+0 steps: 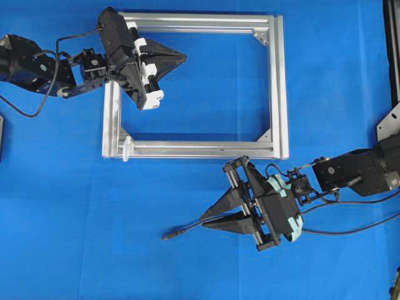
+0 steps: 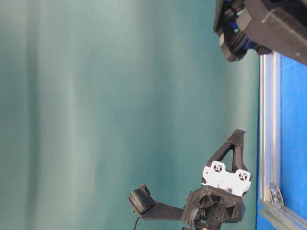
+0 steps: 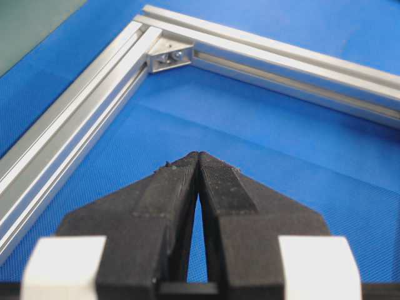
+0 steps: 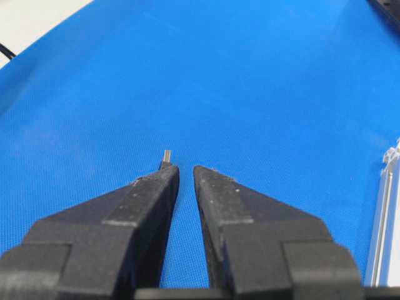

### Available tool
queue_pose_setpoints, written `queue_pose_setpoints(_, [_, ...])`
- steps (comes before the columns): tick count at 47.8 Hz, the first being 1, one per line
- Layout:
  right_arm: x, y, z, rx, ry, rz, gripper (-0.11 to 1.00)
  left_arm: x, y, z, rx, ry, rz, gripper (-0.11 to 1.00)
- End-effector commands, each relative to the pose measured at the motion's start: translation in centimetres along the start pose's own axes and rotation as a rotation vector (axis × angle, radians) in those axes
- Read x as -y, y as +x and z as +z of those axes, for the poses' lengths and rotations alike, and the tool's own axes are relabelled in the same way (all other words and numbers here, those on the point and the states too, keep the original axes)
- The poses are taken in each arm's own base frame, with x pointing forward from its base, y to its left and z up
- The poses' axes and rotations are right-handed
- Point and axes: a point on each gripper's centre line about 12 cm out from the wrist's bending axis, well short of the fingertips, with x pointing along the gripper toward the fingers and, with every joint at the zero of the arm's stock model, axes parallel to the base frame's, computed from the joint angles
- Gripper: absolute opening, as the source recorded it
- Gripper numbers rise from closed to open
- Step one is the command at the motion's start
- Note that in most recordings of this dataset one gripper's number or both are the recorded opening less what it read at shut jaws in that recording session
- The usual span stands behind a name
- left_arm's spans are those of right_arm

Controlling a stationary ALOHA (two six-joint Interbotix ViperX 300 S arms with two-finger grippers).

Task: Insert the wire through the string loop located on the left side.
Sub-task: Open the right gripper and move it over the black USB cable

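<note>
- On the blue cloth (image 1: 75, 206), in front of the frame (image 1: 279, 94): wire (image 1: 186, 230) lying flat, plug tip (image 1: 167, 237) pointing left, free and well apart from the frame's near rail.
- In the right wrist view: plug tip (image 4: 166, 154) peeking out past the tip of one finger (image 4: 147, 194).
- Behind the plug: thin black lead running under the right claw (image 1: 204, 221). Farther route lost among the arm's own cables.
- Right claw: lowered over the wire and almost closed, with a narrow slit left between the pads. Blue cloth visible through the slit, nothing seen clamped in it.
- Loop (image 1: 128, 149): small and white, at the near left corner of the frame, well to the left of the plug.
- Left claw (image 1: 183, 57): over the far left part of the frame, fingers pressed together tip to tip, nothing held. Confirmed in the left wrist view (image 3: 199, 156).
- Handling, judged: light and limp along the lead, likely to droop or bend if held far back. Stiff only at the plug. Smooth jacket, possibly slippery between the pads.
- Grip point, judged: just behind the plug, leaving a short stiff length free for aiming.
- Loop, judged: soft string, liable to deflect or collapse when pushed. Approach slowly and squarely to its opening.
- Risk, judged: wire rolling out of the slit on closing. Centre the pads before squeezing.
</note>
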Motion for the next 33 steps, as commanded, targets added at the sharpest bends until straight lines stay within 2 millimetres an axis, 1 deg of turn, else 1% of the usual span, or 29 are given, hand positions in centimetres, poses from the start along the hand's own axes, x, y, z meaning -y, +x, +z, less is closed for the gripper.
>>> queue_pose_setpoints(1, [-0.32,0.04,2.0,0.06,0.002,0.007,0.0,0.56,-0.32,2.82,0.079,0.021,-0.026,0.0])
queue_pose_setpoints(3, [-0.38,0.06,2.02,0.056,0.004,0.01,-0.01,0.57,-0.29,2.85,0.079,0.023,-0.026,0.0])
queue_pose_setpoints(6, [-0.37,0.11,1.93,0.048,0.014,0.009,-0.07,0.59,-0.21,2.9,0.081,0.024,-0.027,0.0])
queue_pose_setpoints(9, [-0.31,0.11,1.94,0.049,0.025,0.008,-0.1,0.6,-0.19,2.95,0.082,0.025,-0.027,0.0])
queue_pose_setpoints(21, [-0.31,0.13,2.0,0.048,0.061,0.009,-0.1,0.45,-0.35,2.7,0.069,0.025,-0.024,0.0])
queue_pose_setpoints(25, [-0.32,0.11,1.89,0.045,0.078,0.01,-0.08,0.45,-0.34,2.63,0.063,0.023,-0.024,0.0])
queue_pose_setpoints(28, [-0.44,0.09,1.86,0.045,0.09,0.013,-0.05,0.44,-0.35,2.48,0.056,0.022,-0.023,0.0])
queue_pose_setpoints(31, [-0.5,0.12,1.9,0.044,0.1,0.015,0.01,0.45,-0.34,2.59,0.059,0.019,-0.024,0.0])
queue_pose_setpoints(33, [-0.62,0.13,1.91,0.044,0.108,0.018,0.09,0.5,-0.35,2.59,0.059,0.018,-0.024,0.0])
